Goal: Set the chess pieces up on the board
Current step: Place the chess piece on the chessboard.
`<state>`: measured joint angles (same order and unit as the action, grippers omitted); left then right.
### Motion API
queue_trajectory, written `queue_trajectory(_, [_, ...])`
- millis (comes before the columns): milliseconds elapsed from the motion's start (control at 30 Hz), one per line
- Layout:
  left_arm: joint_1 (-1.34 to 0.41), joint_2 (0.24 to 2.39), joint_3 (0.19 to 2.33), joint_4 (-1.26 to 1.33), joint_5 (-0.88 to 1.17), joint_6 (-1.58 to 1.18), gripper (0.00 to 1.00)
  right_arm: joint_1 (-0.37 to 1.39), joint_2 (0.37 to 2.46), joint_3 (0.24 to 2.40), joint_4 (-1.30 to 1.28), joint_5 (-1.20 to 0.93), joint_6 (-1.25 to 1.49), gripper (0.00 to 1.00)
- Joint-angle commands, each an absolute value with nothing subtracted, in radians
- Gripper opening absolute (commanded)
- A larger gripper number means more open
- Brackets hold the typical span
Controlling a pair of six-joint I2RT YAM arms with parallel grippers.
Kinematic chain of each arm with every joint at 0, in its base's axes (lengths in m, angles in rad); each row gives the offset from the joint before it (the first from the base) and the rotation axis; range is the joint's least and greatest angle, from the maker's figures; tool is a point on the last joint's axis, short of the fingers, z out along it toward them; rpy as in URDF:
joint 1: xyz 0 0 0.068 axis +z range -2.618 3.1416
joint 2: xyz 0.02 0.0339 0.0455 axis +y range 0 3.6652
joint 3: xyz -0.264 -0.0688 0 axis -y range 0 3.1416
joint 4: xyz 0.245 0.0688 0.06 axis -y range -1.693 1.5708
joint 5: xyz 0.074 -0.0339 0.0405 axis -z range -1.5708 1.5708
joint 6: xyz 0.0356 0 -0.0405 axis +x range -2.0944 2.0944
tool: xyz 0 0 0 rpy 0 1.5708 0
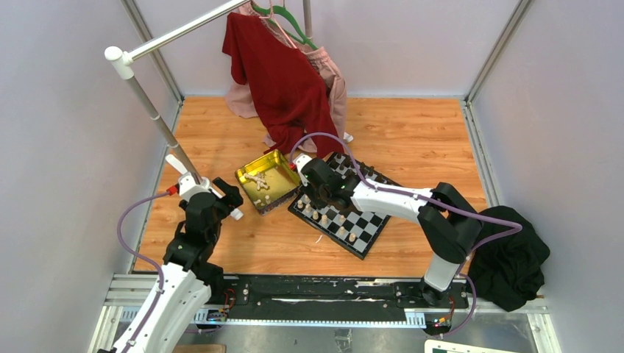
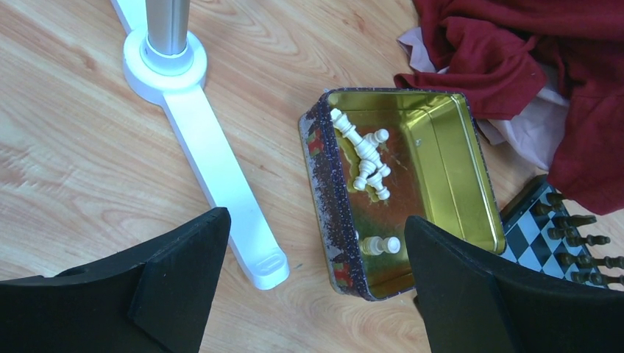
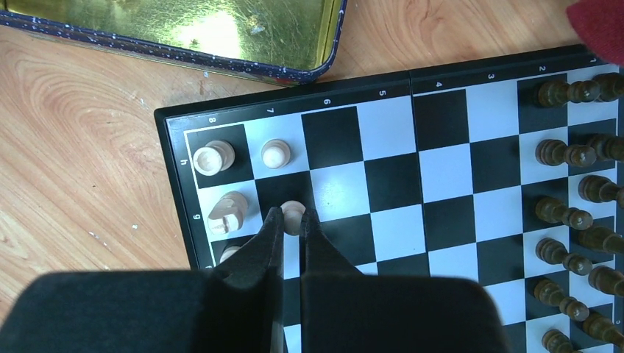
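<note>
The checkered board (image 1: 366,224) lies on the wooden floor, right of the gold tin (image 1: 285,174). My right gripper (image 3: 292,215) is shut on a light pawn (image 3: 293,212) over the board's corner, near a light rook (image 3: 213,157), a pawn (image 3: 276,154) and a knight (image 3: 228,212). Dark pieces (image 3: 570,154) stand in rows at the far side. My left gripper (image 2: 316,254) is open and empty, left of the tin. Several cream pieces (image 2: 366,158) lie in the tin, one (image 2: 381,245) apart from the pile.
A white rack foot (image 2: 221,176) and pole (image 1: 158,118) stand left of the tin. Red and pink clothes (image 1: 283,73) hang behind, touching the board's far edge. A black cloth (image 1: 515,257) lies at the right.
</note>
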<state>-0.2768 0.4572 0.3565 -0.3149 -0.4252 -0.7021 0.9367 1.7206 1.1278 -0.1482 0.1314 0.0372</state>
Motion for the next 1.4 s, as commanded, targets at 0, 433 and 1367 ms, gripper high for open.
queue_trajectory(0, [-0.279, 0.453, 0.342, -0.281, -0.422, -0.692, 0.94, 0.952, 1.737, 1.111, -0.126, 0.129, 0.053, 0.0])
queue_trajectory(433, [-0.279, 0.457, 0.336, -0.272, -0.42, -0.693, 0.94, 0.951, 1.763, 1.109, -0.104, 0.111, 0.062, 0.0])
queue_trajectory(1367, [-0.279, 0.446, 0.327, -0.275, -0.413, -0.699, 0.94, 0.951, 1.761, 1.099, -0.101, 0.131, 0.072, 0.32])
